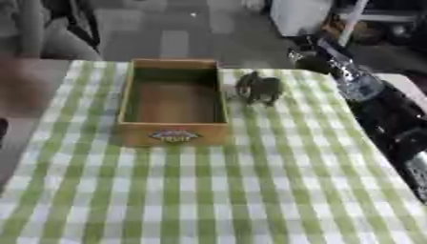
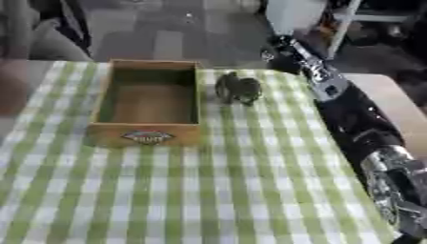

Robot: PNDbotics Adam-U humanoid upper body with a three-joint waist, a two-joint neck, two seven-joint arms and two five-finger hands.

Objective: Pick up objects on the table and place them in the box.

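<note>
Soft even light — heavy blur, perhaps motion.

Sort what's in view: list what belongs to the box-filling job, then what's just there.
For the job:
- wooden box, open-topped and apparently empty
- small dark object on the cloth just right of the box; I can't make out what it is
- right arm, reaching in along the right side; its hand is hard to make out

Just there:
- green checked tablecloth
- grey floor beyond the table

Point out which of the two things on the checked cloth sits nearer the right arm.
The small dark object, just right of the far corner of the wooden box; the box lies further left of the arm.
</note>
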